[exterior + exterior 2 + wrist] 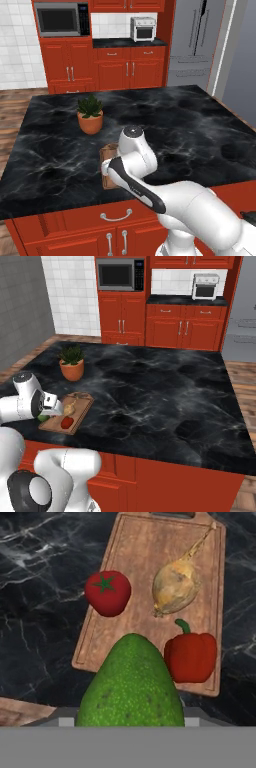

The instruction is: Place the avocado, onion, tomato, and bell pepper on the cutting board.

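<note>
Around me stands a kitchen of red cabinets (pixel 127 67), with a microwave (pixel 62 19) set high in them, a small toaster oven (pixel 143 28) on the back counter, white tiled wall (pixel 15 42) and a wooden floor (pixel 12 107). My work surface is a big island (pixel 200 125) topped in black marble with pale veins, red drawers below its front edge. On it a potted plant (pixel 90 115) sits in a terracotta pot, near the far end of the cutting board (pixel 145 557), which lies flat close to the island's near edge. On the board rest the onion (pixel 176 587), its stalk pointing toward the handle end, the tomato (pixel 107 592) beside it at the board's edge, and the bell pepper (pixel 190 655) at the near corner. My claw (pixel 48 406) hangs over the board's near end, its fingers spread wide to grip the avocado (pixel 131 687), which is up off the board.
</note>
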{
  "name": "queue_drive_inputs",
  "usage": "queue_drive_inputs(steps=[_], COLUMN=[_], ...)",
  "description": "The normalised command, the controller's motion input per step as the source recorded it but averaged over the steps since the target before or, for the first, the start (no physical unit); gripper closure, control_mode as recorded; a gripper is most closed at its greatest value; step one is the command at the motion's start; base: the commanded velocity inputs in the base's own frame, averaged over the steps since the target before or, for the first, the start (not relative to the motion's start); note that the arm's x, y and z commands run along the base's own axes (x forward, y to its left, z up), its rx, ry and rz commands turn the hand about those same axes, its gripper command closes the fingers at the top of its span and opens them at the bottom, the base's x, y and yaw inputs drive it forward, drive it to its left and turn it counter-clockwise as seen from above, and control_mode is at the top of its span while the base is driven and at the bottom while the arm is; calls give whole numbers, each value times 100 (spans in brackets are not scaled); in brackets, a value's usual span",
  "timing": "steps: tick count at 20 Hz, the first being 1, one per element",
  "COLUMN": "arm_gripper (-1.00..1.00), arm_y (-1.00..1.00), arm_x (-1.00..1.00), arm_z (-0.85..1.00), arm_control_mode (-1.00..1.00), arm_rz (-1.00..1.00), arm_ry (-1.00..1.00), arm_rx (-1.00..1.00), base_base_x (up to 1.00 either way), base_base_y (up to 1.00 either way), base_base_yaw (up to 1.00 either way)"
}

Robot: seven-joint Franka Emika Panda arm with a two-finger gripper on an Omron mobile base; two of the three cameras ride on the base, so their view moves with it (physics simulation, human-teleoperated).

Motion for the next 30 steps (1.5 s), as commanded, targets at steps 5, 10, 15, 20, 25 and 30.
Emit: queue_drive_inputs(steps=[5, 10, 15, 20, 25, 30], arm_gripper=[100, 100, 100, 100, 100, 100], arm_y=[3, 7, 8, 15, 9, 1], arm_x=[17, 23, 21, 21, 20, 17], arm_z=[-19, -18, -15, -22, -20, -14], arm_control_mode=[-100, -100, -100, -100, -100, -100], arm_rz=[0, 0, 0, 0, 0, 0], arm_ry=[3, 4, 5, 8, 7, 4], arm_rx=[-3, -2, -1, -2, -1, -1], base_base_x=[0, 0, 0, 0, 0, 0], base_base_y=[0, 0, 0, 0, 0, 0], base_base_yaw=[0, 0, 0, 0, 0, 0])
